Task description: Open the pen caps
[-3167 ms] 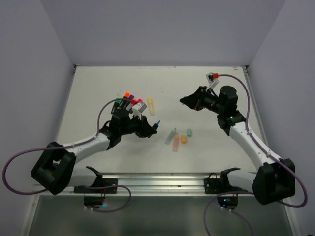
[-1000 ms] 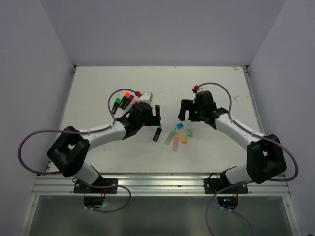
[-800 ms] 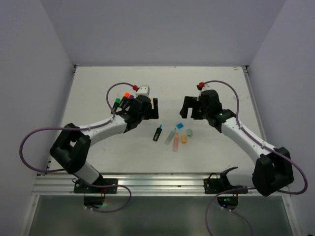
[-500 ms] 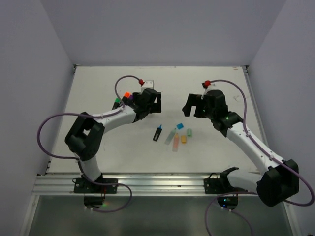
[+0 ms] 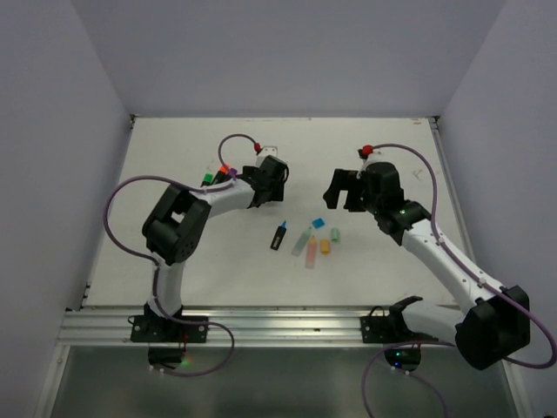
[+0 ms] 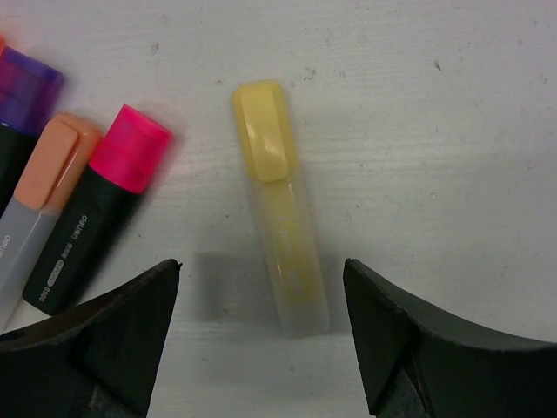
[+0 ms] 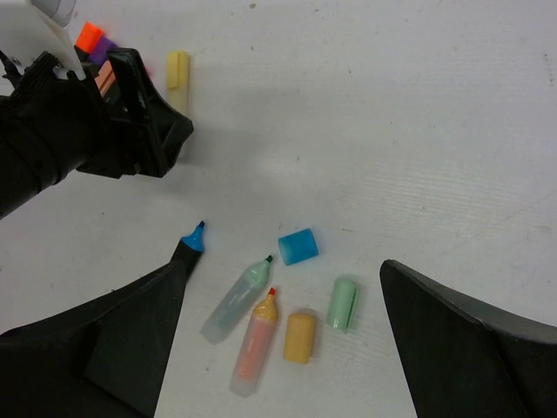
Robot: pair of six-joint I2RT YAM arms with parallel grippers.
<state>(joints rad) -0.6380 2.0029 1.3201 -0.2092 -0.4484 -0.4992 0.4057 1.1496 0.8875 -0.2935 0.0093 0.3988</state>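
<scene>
Wide apart, my left fingers hang over the bench. The yellow pen lies between them and touches neither, with its yellow cap on at the end away from my wrist. Just left of it lies a black pen with a pink cap. Against that is a pale pen under a peach cap, then a purple cap cut off by the frame edge.

My right fingers are spread fully, nothing between them, well to the right. Below them lie a loose blue cap, a mint cap and an amber cap. Beside those lie an uncapped mint pen and an uncapped peach pen. The blue-tipped pen shows its tip and part of its body there, the rest hidden behind one of my fingers.

My left arm blocks most of the capped group from the right wrist, leaving an orange cap peeking out. From above, a green cap shows at the far left, and the yellow pen is hidden under my left fingers.
</scene>
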